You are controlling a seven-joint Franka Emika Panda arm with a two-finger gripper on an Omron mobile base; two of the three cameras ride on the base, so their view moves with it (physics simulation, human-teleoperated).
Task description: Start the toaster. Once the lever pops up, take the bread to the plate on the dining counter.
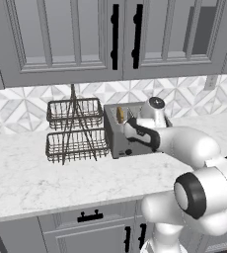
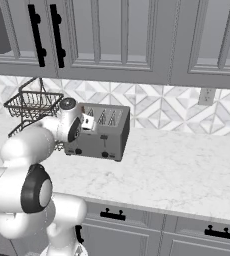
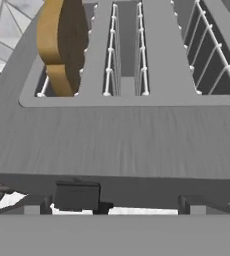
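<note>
Pincer (image 2: 88, 121) jaws wide apart – holds nothing, hovers over boxy grey metal toaster (image 3: 112, 140); golden-brown bread slice (image 3: 62, 42) in slot, frame upper left.

Rendered home kitchen: grey panelled wall cabinets (image 1: 61, 39) w/ black handles above, geometric white tile backsplash (image 2: 157, 107), white grey-veined marble worktop (image 1: 31, 178) below. Boxy grey metal four-slot toaster (image 2: 101, 132) just under jaws; two-tier wire basket rack (image 1: 76, 131) beside it.

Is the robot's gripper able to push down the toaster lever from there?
Probably yes. The open gripper hangs over the toaster's front edge, the black lever just below it, with nothing between them.
</note>
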